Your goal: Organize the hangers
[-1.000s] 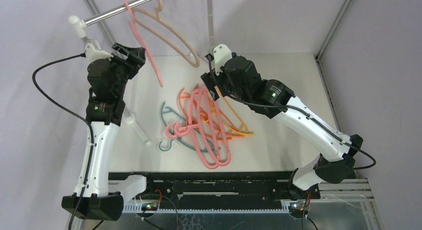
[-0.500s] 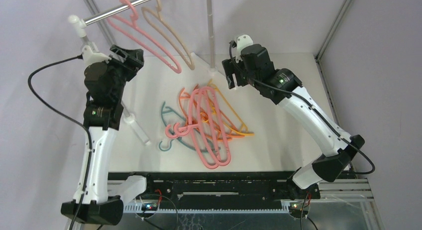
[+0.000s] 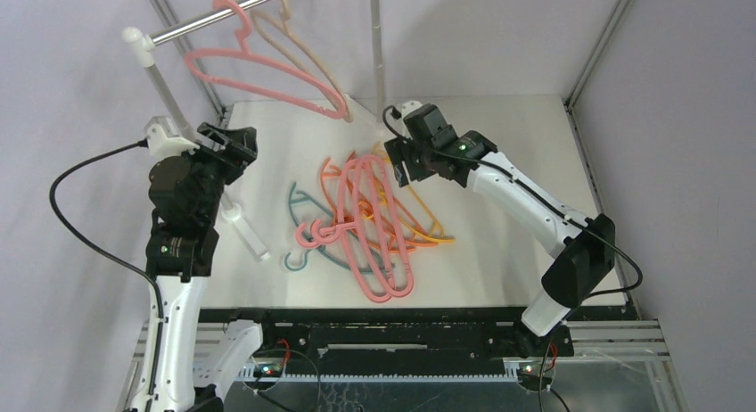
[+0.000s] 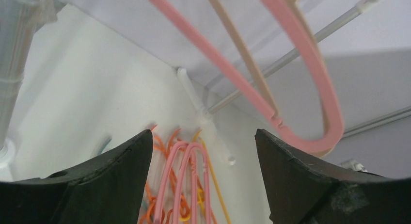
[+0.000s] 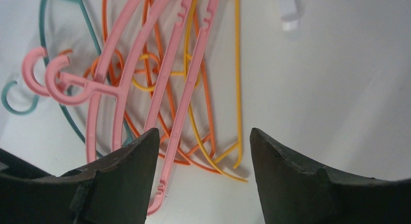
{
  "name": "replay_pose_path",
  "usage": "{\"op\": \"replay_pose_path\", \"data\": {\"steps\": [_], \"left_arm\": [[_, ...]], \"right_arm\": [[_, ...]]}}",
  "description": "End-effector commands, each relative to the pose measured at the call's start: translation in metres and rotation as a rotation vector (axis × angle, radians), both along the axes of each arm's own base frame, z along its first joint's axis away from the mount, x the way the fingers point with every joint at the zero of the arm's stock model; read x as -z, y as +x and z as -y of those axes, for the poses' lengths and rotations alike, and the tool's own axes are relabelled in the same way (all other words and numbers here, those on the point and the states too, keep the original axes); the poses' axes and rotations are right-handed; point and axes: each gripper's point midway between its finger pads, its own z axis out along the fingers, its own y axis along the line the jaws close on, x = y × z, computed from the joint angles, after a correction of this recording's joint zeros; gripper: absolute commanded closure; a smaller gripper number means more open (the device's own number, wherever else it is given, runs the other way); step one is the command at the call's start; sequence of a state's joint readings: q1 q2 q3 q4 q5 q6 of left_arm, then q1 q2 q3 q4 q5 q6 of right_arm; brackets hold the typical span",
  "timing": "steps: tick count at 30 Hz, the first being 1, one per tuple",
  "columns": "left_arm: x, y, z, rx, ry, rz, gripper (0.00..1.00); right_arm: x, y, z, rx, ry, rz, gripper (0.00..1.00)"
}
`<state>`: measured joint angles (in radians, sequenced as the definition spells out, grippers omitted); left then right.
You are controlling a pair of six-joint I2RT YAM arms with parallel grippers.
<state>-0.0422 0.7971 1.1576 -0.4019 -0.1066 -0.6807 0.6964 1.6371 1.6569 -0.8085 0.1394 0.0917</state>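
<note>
A pink hanger [image 3: 258, 69] and a beige hanger [image 3: 308, 57] hang by their hooks on the silver rail [image 3: 192, 24] at the back left; both show in the left wrist view, pink [image 4: 232, 73] and beige [image 4: 242, 54]. A tangled pile of pink hangers [image 3: 370, 225], orange and yellow hangers [image 3: 419, 218] and one teal hanger [image 3: 299, 202] lies on the white table [image 3: 499, 144]. The pile shows in the right wrist view [image 5: 160, 73]. My left gripper [image 3: 239, 143] is open and empty, below the hung hangers. My right gripper [image 3: 403, 167] is open and empty above the pile's far end.
The rail rests on white posts, one at the left [image 3: 147, 55] and one at the back middle [image 3: 378, 46], with white feet [image 3: 245, 229] on the table. Metal frame struts [image 3: 602, 42] run along the back and right.
The pink hanger now swings on the rail. My left gripper has dropped lower and toward the front. My right gripper has swung from near the rail down over the pile.
</note>
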Motion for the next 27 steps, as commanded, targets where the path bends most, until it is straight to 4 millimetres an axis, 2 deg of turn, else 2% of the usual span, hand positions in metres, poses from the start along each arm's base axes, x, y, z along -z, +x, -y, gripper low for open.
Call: {"op": "replay_pose_path", "data": {"steps": [1,5,7,9,12,16,18,22,24,27], "left_arm": [[0.031,-0.006,-0.004,-0.011,0.019,-0.073,0.18],[0.059,-0.010,0.001,0.010,-0.008,-0.124,0.18],[0.074,-0.011,0.005,0.031,-0.021,-0.154,0.18],[0.088,-0.011,0.008,0.044,-0.023,-0.182,0.18],[0.100,-0.012,0.008,0.046,-0.018,-0.215,0.17],[0.101,-0.013,0.007,0.045,-0.007,-0.222,0.17],[0.103,-0.011,0.007,0.046,-0.006,-0.227,0.16],[0.105,-0.009,0.010,0.058,-0.021,-0.226,0.16],[0.106,-0.008,0.011,0.063,-0.027,-0.226,0.16],[0.113,-0.009,0.012,0.065,-0.024,-0.250,0.16]], "right_arm": [[0.026,-0.022,-0.016,-0.050,0.044,-0.079,0.26],[0.068,-0.047,-0.031,-0.111,0.036,-0.195,0.26],[0.079,-0.051,-0.037,-0.128,0.034,-0.233,0.28],[0.083,-0.050,-0.043,-0.136,0.036,-0.252,0.32],[0.066,-0.035,-0.040,-0.091,0.040,-0.196,0.34],[0.016,-0.015,-0.037,-0.079,0.121,-0.094,0.36],[0.012,-0.014,-0.039,-0.116,0.125,-0.092,0.35],[0.049,-0.026,-0.044,-0.148,0.088,-0.216,0.36],[0.066,-0.038,-0.050,-0.172,0.082,-0.268,0.41],[0.076,-0.064,-0.070,-0.260,0.095,-0.303,0.42]]}}
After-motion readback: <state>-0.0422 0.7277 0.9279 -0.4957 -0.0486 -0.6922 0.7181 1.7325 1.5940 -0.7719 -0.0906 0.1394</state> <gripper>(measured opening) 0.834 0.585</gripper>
